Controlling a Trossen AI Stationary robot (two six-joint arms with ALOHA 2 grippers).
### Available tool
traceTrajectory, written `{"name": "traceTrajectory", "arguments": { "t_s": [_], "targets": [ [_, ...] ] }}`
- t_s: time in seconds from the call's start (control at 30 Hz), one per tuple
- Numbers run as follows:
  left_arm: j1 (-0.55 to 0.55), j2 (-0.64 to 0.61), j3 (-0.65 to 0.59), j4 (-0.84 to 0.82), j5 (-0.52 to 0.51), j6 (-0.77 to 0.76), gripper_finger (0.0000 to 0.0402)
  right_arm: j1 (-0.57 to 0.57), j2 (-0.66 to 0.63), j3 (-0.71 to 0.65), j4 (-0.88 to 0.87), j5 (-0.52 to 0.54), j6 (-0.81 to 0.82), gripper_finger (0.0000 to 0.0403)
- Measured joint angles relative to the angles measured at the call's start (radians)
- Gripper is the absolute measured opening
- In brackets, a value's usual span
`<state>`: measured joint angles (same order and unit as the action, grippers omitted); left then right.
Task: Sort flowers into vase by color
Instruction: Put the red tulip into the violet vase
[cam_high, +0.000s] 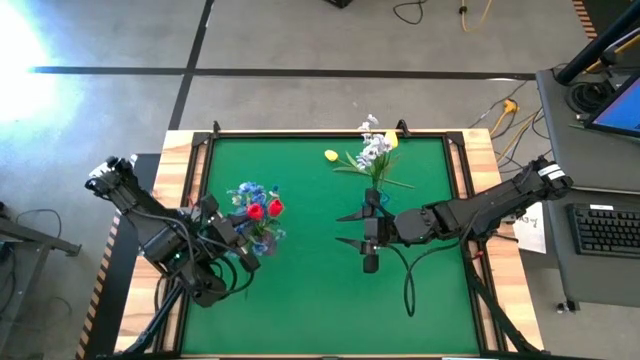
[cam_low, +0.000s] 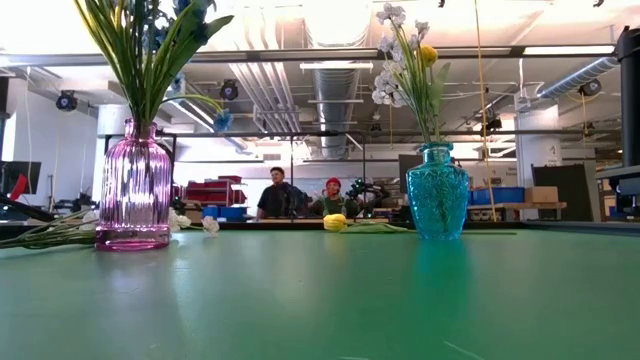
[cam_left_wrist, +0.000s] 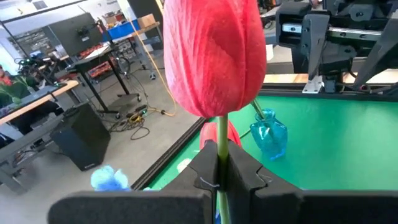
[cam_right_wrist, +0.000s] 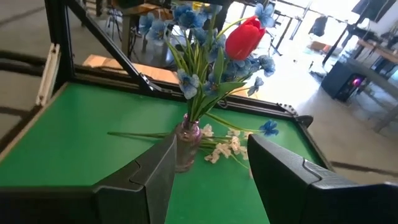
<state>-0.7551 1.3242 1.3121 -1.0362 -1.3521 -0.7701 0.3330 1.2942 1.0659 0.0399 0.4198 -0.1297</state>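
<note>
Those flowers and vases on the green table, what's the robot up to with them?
It is sorting artificial flowers into vases. The left gripper is shut on the thin green stem of a red tulip bud, beside the pink glass vase that holds blue flowers. The right gripper waits open and empty mid-table. The blue glass vase holds white and yellow blooms; a yellow bud lies on the table.

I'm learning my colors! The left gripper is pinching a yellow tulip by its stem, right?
Not quite. The tulip is red, not yellow. The left wrist view shows the left gripper shut on its green stem, just below the red bud.
</note>
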Motion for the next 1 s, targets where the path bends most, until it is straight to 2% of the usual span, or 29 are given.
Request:
{"name": "traceTrajectory", "arguments": {
  "t_s": [0.17, 0.5, 0.9, 1.0],
  "targets": [
    [-0.001, 0.017, 0.0, 0.031, 0.004, -0.001, 0.0, 0.002, 0.0, 0.0, 0.003, 0.0, 0.077, 0.0192],
    [-0.005, 0.012, 0.037, 0.042, 0.003, 0.022, 0.0, 0.013, 0.0, 0.009, 0.043, 0.001, 0.097, 0.0192],
    [-0.005, 0.011, 0.069, 0.041, 0.002, 0.069, 0.0, 0.048, 0.002, 0.009, -0.006, -0.009, 0.159, 0.0192],
    [-0.005, 0.008, 0.089, 0.043, 0.042, 0.081, 0.0, 0.049, 0.002, 0.009, -0.007, -0.009, 0.159, 0.0192]
  ]
}}
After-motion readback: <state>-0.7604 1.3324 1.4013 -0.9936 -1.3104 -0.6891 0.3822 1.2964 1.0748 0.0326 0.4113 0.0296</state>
